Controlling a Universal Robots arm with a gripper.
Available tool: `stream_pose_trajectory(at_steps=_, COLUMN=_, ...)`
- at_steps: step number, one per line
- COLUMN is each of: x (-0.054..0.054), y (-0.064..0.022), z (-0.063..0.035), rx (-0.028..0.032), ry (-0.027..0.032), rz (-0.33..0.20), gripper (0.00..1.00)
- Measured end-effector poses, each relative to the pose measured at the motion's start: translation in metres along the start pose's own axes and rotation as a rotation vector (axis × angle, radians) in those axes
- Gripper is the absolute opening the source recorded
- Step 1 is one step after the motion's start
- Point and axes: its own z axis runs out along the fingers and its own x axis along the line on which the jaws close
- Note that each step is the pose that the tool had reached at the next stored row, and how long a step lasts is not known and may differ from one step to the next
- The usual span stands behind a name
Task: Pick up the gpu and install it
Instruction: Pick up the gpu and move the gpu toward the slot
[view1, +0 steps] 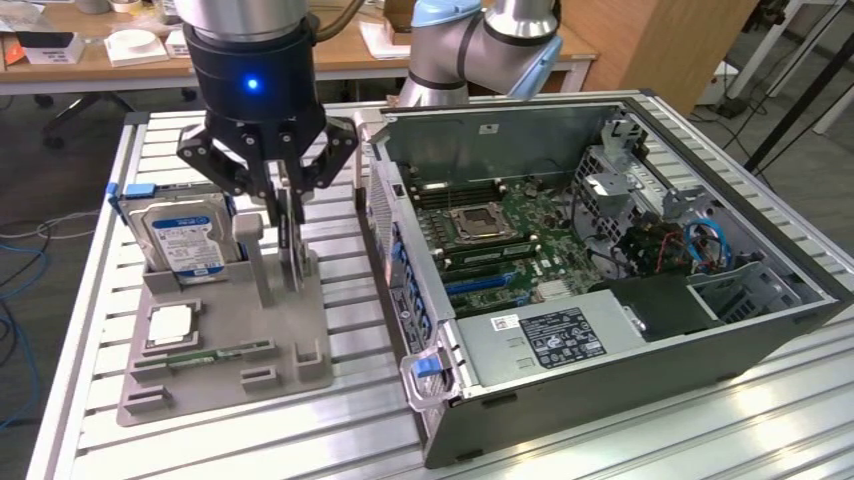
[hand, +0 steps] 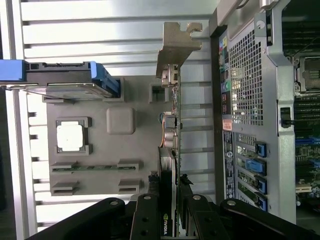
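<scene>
Presently one hand (view1: 286, 208) grips one gpu (hand: 169, 136) beside one hard drive (view1: 187, 240)

Arm (view1: 461, 45): its joints stand beyond the gripper, with the wrist (view1: 250, 55) vertical and its blue lamp lit. Gripper (view1: 286, 200): pointed straight down. The linkages splay outward below the wrist, and the fingers (hand: 148, 217) converge to a narrow gap — one on each face of the gpu (hand: 169, 150), clamped on its upper edge.
</scene>
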Motion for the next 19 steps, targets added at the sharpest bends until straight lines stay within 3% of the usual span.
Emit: stream_pose_trajectory(at_steps=19, x=0.0, y=0.0005, z=-0.0113, rx=0.0, ry=0.0, rz=0.0, gripper=0.26)
